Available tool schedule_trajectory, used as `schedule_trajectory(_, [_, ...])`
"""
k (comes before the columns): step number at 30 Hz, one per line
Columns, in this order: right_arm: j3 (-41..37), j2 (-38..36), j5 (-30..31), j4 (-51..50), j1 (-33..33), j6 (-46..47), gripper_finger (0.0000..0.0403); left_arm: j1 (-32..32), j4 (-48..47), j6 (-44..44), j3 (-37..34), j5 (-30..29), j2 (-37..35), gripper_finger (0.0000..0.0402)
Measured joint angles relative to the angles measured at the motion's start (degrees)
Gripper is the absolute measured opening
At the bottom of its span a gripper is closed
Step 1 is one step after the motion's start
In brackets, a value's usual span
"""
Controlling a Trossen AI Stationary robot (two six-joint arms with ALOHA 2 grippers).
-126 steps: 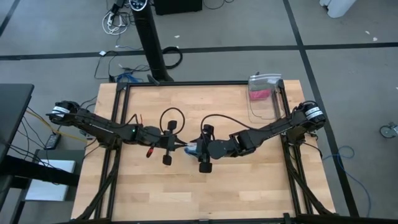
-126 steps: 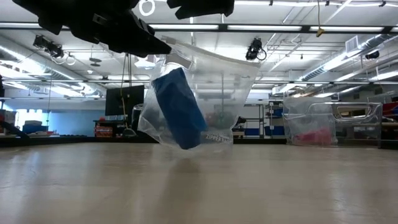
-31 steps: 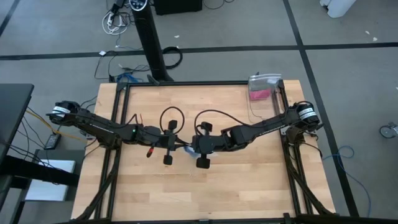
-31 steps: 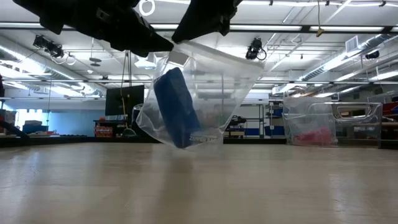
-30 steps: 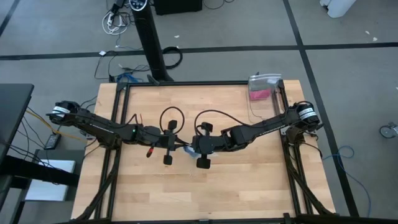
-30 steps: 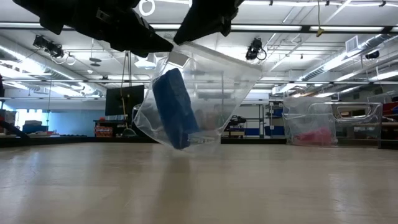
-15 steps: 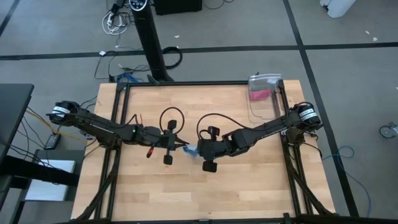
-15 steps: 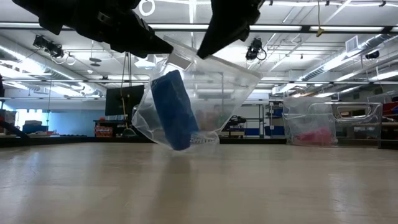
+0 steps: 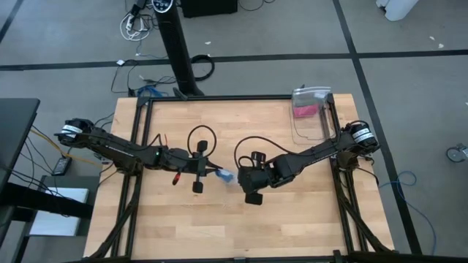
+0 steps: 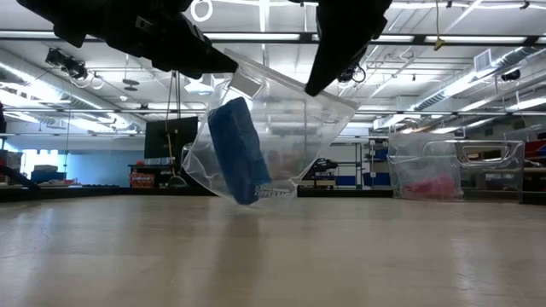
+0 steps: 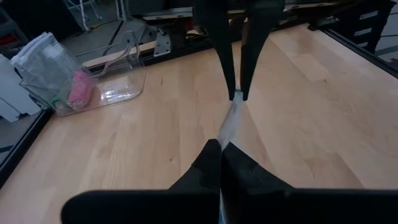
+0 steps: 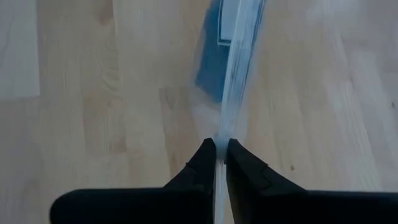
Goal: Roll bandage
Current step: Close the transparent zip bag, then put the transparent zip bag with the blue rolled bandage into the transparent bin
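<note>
1. The bandage (image 10: 240, 152) is sitting as a bright blue roll inside a clear zip bag (image 10: 281, 128), which is hanging above the table (image 10: 273, 256) without touching it; from overhead only a sliver of blue (image 9: 225, 176) is showing between the two arms.
2. The left gripper (image 11: 220, 151) is pinching the bag's top edge with its fingers pressed together, at about 12 o'clock from the roll in the level view; its fingertips are hiding the plastic where they meet.
3. The right gripper (image 12: 219, 149) is clamping the same edge at about 2 o'clock from the roll, jaws nearly shut on the thin plastic. Its arm is being cut off by the top of the level view.
4. A clear bin (image 9: 308, 115) holding something pink is standing at the table's 1 o'clock corner; its contents are too blurred to identify.
</note>
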Motion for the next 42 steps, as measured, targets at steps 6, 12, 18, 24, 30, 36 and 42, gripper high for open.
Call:
schedule_trajectory(6, [0.0, 0.0, -0.5, -3.9, 0.8, 2.8, 0.0020, 0.0, 0.0, 0.0, 0.0, 0.0, 0.0, 0.0001])
schedule_trajectory(12, [0.0, 0.0, -0.6, -6.4, 1.4, 4.8, 0.0021, 0.0, 0.0, 0.0, 0.0, 0.2, 0.0, 0.0001])
schedule_trajectory(18, [0.0, 0.1, -0.6, -8.2, 1.7, 5.8, 0.0022, 0.0, 0.0, -0.1, 0.0, 0.2, 0.0, 0.0001])
schedule_trajectory(24, [0.5, -0.3, -1.2, -10.5, 2.4, 7.4, 0.0061, 0.0, 0.0, -1.6, 0.0, 0.0, -0.2, 0.0003])
schedule_trajectory(30, [7.7, -0.6, 5.0, -13.6, 4.0, 8.1, 0.0134, 0.0, 0.1, -1.7, 0.0, -0.1, -0.2, 0.0010])
schedule_trajectory(36, [11.1, -0.6, 8.5, -7.9, 3.8, 3.2, 0.0179, 0.0, 2.4, -1.5, 0.0, -0.1, -0.2, 0.0010])
schedule_trajectory(42, [11.0, -0.5, 7.6, -5.4, 0.9, 0.6, 0.0177, 0.0, 2.7, -1.3, 0.0, -0.1, -0.1, 0.0011])
